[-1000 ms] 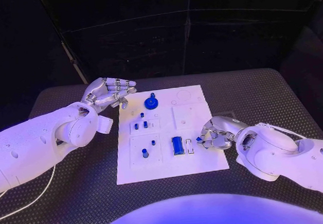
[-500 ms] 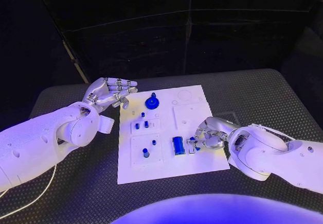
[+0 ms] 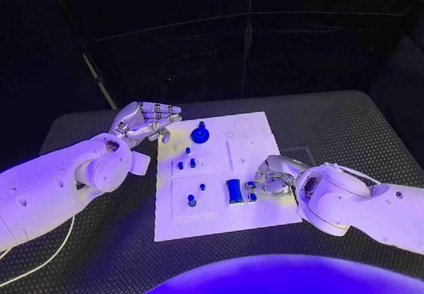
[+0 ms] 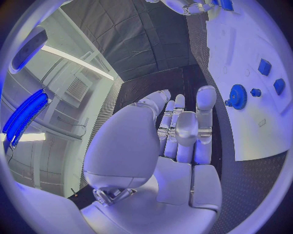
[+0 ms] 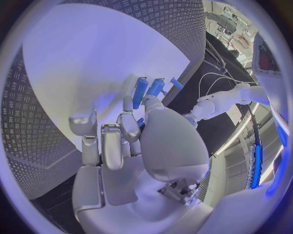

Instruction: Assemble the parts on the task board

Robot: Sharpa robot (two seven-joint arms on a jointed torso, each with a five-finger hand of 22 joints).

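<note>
The white task board (image 3: 256,144) lies in the middle of the table. At its far end stands a blue gear (image 3: 200,134), which the left wrist view also catches (image 4: 237,93). Small blue pegs (image 3: 186,164) stand nearer the left side, and a long blue block (image 3: 234,189) lies in the near half. My right hand (image 3: 273,176) is over the board's right part, just right of that block (image 5: 141,90), fingers curled in. A small blue part (image 5: 140,122) peeks out between its thumb and a finger. My left hand (image 3: 144,121) hovers off the board's far left corner, holding nothing.
The board sits on a black ribbed table (image 3: 347,124) with bare room to the left and right. More blue pegs (image 3: 191,201) stand in the board's near left square. A white cable (image 3: 44,257) trails under my left arm.
My right hand has slid left over the board's right edge, closer to the long blue block. My left hand has stayed put.
</note>
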